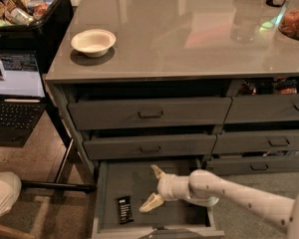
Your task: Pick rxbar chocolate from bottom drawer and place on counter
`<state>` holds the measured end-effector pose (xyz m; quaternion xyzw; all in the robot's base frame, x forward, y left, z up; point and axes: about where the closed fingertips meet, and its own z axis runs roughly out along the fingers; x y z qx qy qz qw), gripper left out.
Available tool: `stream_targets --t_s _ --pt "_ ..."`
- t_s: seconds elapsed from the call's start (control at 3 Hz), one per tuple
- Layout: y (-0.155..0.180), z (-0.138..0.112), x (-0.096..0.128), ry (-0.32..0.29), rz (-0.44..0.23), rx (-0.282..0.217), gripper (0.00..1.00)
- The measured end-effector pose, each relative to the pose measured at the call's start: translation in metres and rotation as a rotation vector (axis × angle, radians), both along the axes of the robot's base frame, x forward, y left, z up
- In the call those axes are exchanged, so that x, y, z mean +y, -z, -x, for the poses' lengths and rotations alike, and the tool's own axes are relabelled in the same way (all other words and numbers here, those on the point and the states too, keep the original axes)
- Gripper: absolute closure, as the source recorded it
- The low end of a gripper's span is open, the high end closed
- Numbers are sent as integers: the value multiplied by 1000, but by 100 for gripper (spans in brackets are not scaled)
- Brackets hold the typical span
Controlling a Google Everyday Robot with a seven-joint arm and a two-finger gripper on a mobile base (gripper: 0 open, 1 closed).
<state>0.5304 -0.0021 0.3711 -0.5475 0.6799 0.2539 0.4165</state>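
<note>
The rxbar chocolate (124,209) lies flat on the floor of the open bottom drawer (114,180), near its front left corner; it is a small black wrapper with white lettering. My gripper (152,187) reaches in from the right on a white arm and hangs over the drawer's middle, to the right of the bar and apart from it. Its two tan fingers (151,202) are spread wide and hold nothing. The glossy grey-beige counter (189,34) is above the drawers.
A white bowl (93,42) sits on the counter's left. A black bin of snacks (25,9) stands at the upper left above a laptop (15,98). Two handled grey drawers (149,113) are slightly open above. A person's knee (2,195) is at lower left.
</note>
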Motion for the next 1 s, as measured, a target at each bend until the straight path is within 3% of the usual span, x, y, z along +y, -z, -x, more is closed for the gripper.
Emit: stream_targets --t_s 0.33,0.67,1.0 --pt "34 16 12 11 -38 59 0" --pt "34 16 12 11 -38 59 0" --pt "58 1 14 7 -24 74 0"
